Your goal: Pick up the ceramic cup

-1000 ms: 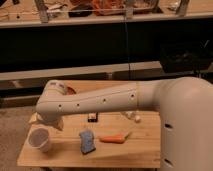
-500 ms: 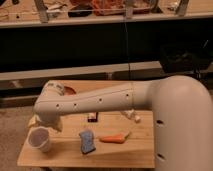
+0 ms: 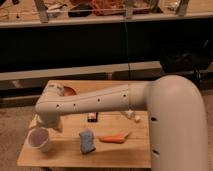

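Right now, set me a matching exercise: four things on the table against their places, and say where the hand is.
Things:
1 cup
2 sponge
3 carrot
4 bowl

Places:
A far side, partly behind the arm
B between cup and carrot
C front left corner, just below the hand
D right of the sponge

Pairs: 1-C, 2-B, 3-D, 4-A.
The hand hangs open just above the cup.
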Available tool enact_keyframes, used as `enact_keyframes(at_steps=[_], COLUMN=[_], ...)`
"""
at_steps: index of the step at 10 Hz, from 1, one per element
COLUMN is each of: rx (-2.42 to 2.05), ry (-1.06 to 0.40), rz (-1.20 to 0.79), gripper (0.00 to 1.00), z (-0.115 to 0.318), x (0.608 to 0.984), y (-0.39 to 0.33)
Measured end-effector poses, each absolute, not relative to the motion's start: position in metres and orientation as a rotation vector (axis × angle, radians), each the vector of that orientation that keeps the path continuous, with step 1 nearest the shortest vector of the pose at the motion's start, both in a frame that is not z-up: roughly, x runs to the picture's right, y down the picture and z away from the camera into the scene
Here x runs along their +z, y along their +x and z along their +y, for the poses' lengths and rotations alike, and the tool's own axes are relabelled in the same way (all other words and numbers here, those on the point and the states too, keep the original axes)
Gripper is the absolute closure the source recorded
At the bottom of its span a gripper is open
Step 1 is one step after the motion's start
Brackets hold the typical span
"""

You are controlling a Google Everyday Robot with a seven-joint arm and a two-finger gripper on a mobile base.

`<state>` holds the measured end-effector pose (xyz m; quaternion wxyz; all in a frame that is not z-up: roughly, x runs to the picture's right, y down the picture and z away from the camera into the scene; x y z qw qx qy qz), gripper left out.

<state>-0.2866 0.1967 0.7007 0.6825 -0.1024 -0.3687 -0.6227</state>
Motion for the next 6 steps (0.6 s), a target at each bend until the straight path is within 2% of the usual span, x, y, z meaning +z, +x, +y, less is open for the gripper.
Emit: enact_keyframes(at_steps=[6], rx=[-1.418], ry=[-0.238], rz=[-0.84], gripper=[0.2], z=[0.2033], x=[0.713], y=[-0.2862])
